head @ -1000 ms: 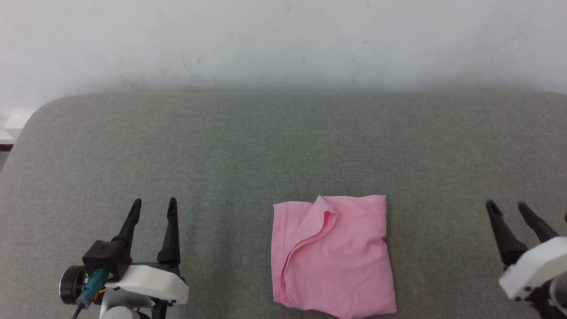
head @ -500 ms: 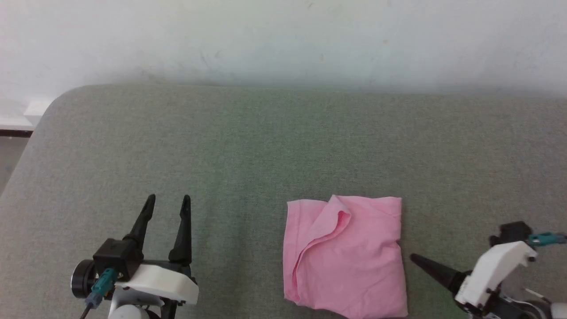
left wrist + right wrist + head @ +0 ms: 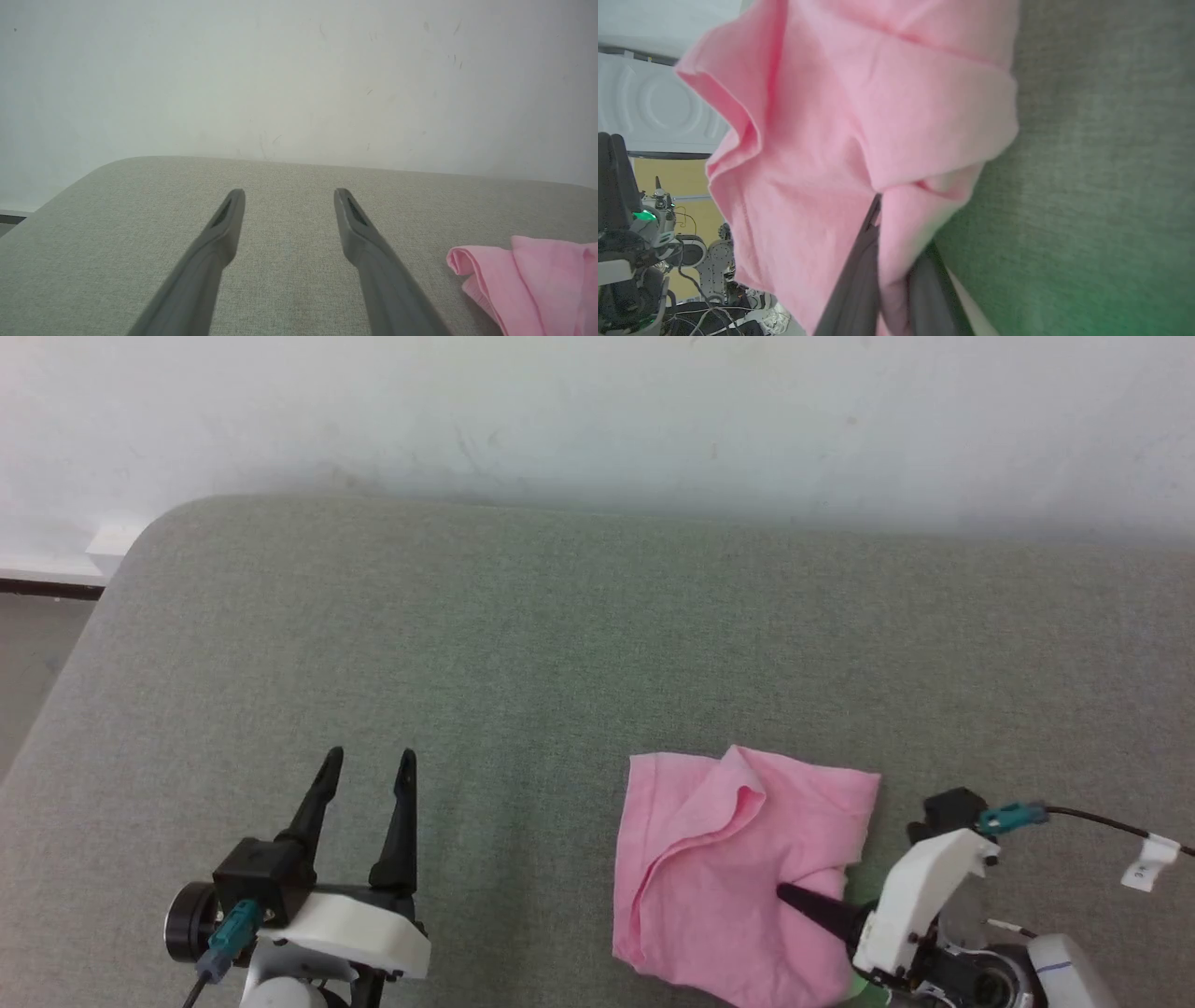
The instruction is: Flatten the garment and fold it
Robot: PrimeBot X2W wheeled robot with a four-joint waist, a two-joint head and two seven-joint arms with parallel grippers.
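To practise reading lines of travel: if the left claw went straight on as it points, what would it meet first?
The left claw likely clears the grey surface and first meets the white wall; depth is unclear.

left pincer: fingers spread wide, pointing forward; right pincer: pointing left, fingers pinching garment

Beyond the garment, a broad stretch of bare grey padded surface is left free up to the wall, by which passage further back is barred. Left of the garment, a free strip is bounded by the left gripper, whose fingers are held wide apart with nothing between them. The garment's right edge is occupied by the right gripper, a fold of fabric being pinched between its fingers; further right, a black cable is strung above the surface
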